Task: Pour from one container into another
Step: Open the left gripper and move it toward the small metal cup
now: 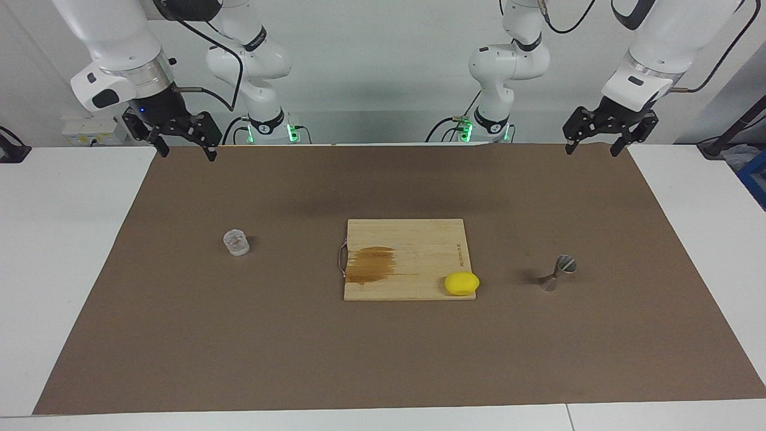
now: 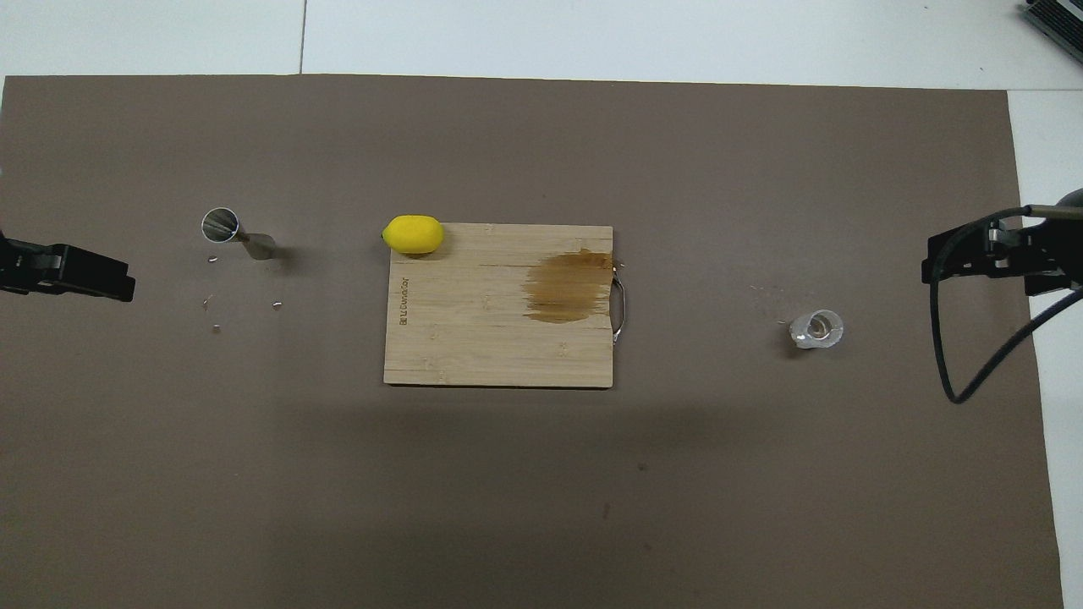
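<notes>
The clear faceted glass tumbler (image 1: 236,242) stands upright on the brown mat toward the right arm's end of the table; it also shows in the overhead view (image 2: 816,330). The steel hourglass jigger (image 1: 558,272) stands on the mat toward the left arm's end, also in the overhead view (image 2: 237,235). My left gripper (image 1: 592,148) is open and empty, raised over the mat's edge at its own end, apart from the jigger. My right gripper (image 1: 185,152) is open and empty, raised over the mat's edge at its end, apart from the tumbler.
A wooden cutting board (image 1: 419,239) with a brown stain lies in the middle of the mat (image 1: 383,359). A yellow lump (image 1: 461,283) sits on its corner toward the jigger. A few small specks (image 2: 211,303) lie on the mat beside the jigger.
</notes>
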